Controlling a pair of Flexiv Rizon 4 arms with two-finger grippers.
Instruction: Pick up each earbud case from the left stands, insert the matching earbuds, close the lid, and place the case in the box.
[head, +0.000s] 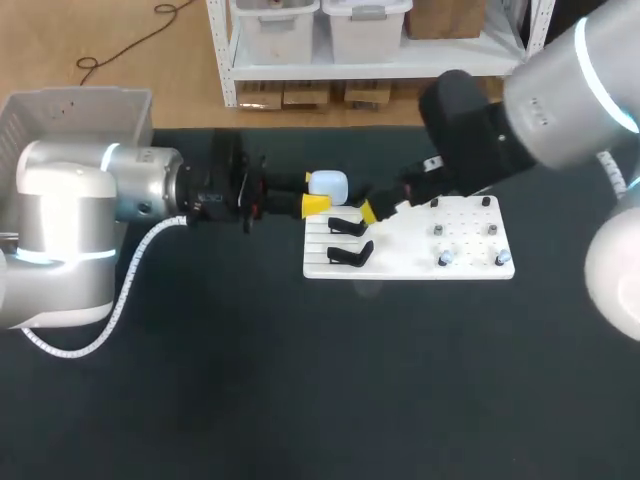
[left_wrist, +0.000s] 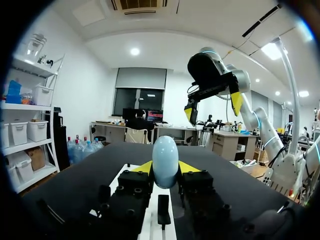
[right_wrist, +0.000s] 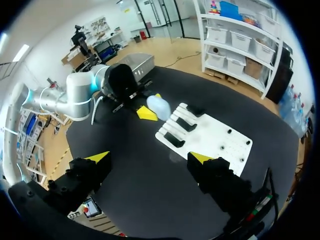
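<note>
Black table (head: 200, 400), viewed from the robot's side. Toward the right rests a white board (head: 410, 262); its left part carries 3 black stands (head: 350, 254), all vacant, and its right part carries 4 small pale items (head: 445, 258), too small to identify. Above the board's far left corner, the left gripper (head: 314, 192) reaches in level from the left, its 2 yellow-tipped fingers pinching the pale blue earbud case (left_wrist: 165, 160) from 2 sides. The case is egg-shaped with its lid shut, clear of the stands and the board. Just to the right of the case, the right gripper (left_wrist: 213, 108) hangs over the middle of the board's far edge, tilted down toward the left; its jaws are spread wide with nothing between them, and the right wrist view shows the board and the held case ahead of its fingers. At the far left corner of the table stands the pale grey box (head: 80, 110), well apart from both grippers.
</note>
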